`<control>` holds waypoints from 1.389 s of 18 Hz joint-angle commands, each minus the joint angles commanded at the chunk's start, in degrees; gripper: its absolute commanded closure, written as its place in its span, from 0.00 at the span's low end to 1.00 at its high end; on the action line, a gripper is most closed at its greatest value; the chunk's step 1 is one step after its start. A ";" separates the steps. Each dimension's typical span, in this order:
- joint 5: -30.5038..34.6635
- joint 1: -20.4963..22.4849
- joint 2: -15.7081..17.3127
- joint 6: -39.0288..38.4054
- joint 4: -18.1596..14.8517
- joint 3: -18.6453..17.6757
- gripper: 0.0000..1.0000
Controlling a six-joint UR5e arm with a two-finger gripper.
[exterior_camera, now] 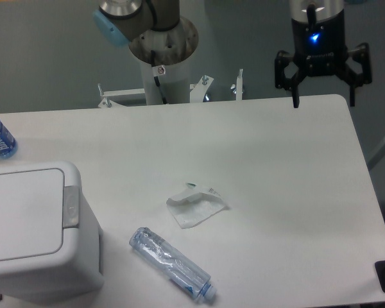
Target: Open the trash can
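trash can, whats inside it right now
Nothing inside can be seen: the trash can has its flat lid shut, covering the whole opening. Only the lid top and the grey button strip on its rim show.

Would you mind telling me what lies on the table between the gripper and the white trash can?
In the fixed camera view, mostly bare white table; the crumpled clear plastic wrapper lies just below the line from gripper to boxy white plastic trash can.

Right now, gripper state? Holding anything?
Gripper: open, fingers spread wide, holding nothing, above the table's far right edge, well away from the trash can.
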 joint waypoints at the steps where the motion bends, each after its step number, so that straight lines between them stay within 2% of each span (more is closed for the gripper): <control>1: 0.00 -0.35 0.00 -2.28 0.00 -0.09 0.00; 6: 0.18 -5.26 -0.35 -14.41 0.35 0.44 0.00; 10: -1.75 -11.41 -0.96 -29.16 0.70 0.26 0.00; 13: -7.09 -14.41 -1.67 -37.08 0.70 0.44 0.00; 16: -17.98 -15.64 -2.11 -44.64 0.70 -0.09 0.00; 18: -22.31 -16.52 -3.51 -48.42 0.70 -0.18 0.00; 20: -22.32 -19.50 -5.00 -50.81 0.79 0.08 0.00; 25: -24.60 -23.28 -7.29 -52.57 2.01 0.61 0.00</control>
